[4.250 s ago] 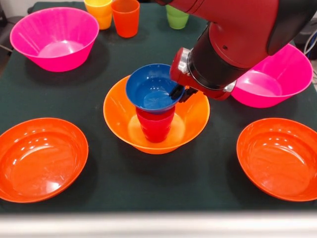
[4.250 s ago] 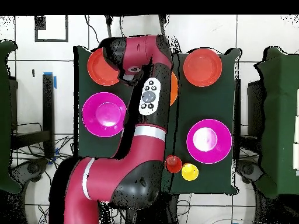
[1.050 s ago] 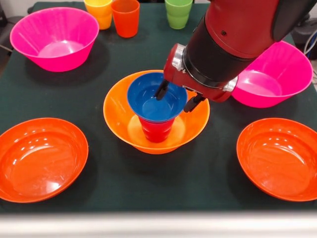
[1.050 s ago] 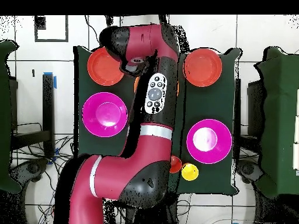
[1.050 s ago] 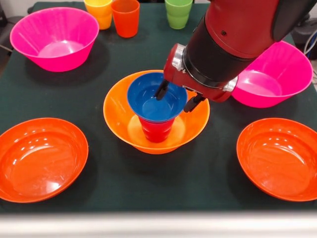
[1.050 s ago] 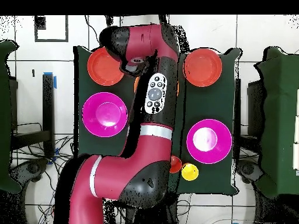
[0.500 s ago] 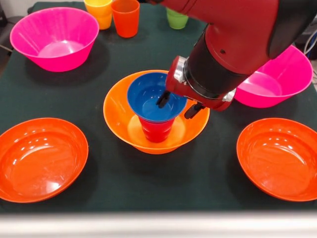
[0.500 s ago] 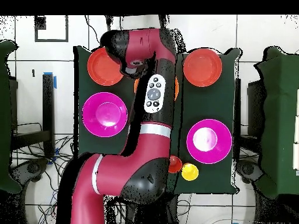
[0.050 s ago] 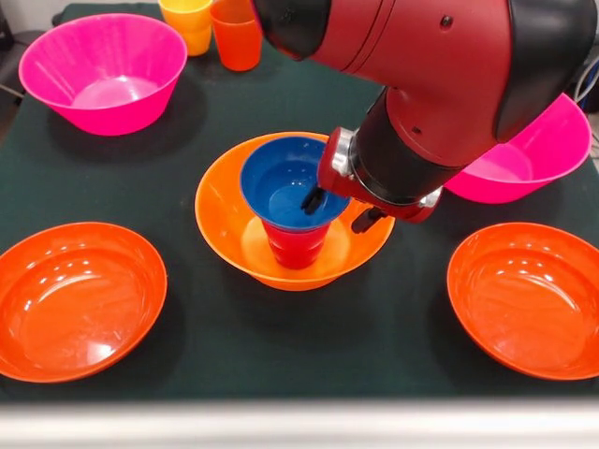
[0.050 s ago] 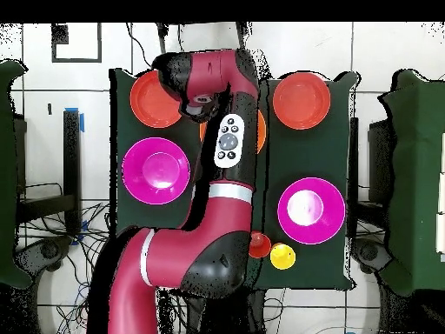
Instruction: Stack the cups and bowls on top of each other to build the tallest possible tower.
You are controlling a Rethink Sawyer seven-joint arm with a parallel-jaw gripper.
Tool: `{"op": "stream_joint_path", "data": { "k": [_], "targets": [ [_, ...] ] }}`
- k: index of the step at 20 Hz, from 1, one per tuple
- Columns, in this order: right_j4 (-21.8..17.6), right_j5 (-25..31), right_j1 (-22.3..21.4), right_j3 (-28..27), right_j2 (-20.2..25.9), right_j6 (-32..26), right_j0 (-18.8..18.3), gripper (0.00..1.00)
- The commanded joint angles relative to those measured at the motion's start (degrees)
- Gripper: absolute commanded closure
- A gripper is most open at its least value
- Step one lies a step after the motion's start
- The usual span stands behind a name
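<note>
**Gripper drops lower at the blue bowl's rim**

Since half a second ago the arm has swung further over the table's far side, now hiding the green cup, and the gripper (image 9: 339,210) has sunk a little at the blue bowl (image 9: 284,181). Its fingers are spread, one fingertip (image 9: 312,199) inside the bowl, the other outside the rim; whether they touch the rim cannot be told.

The blue bowl sits upright on the red cup (image 9: 295,246), which stands in the big orange bowl (image 9: 234,238) at the table's middle. The orange cup (image 9: 234,42) and the yellow cup (image 9: 188,21) stand side by side at the far edge. One pink bowl (image 9: 103,70) sits far left, the other (image 9: 533,150) partly behind the arm at right. Two shallow red-orange bowls, left (image 9: 75,297) and right (image 9: 524,295), lie near the front edge.

From overhead the arm (image 10: 228,130) covers the stack.
</note>
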Motion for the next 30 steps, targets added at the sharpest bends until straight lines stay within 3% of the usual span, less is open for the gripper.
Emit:
{"op": "stream_joint_path", "data": {
  "k": [1, 4, 5, 13, 23, 25, 30],
  "targets": [
    [0.75, -1.73, -1.16, 6.06, 5.69, -4.96, -0.15, 0.0],
    [0.49, -1.92, -2.46, 8.85, 5.59, -4.65, 0.35, 0.0],
    [0.4, -2.75, -2.97, 9.9, 5.59, -4.02, 0.47, 1.0],
    [0.16, -3.55, -4.52, 12.37, 5.84, -3.61, 0.69, 1.0],
    [-0.34, -2.69, -4.06, 9.95, 5.49, -4.92, 0.04, 1.0],
    [-0.66, -5.1, -6.04, 14.12, 5.79, -4.86, 0.49, 1.0],
    [-0.74, -5.36, -4.88, 12.93, 5.86, -4.53, 0.45, 1.0]
  ]
}}
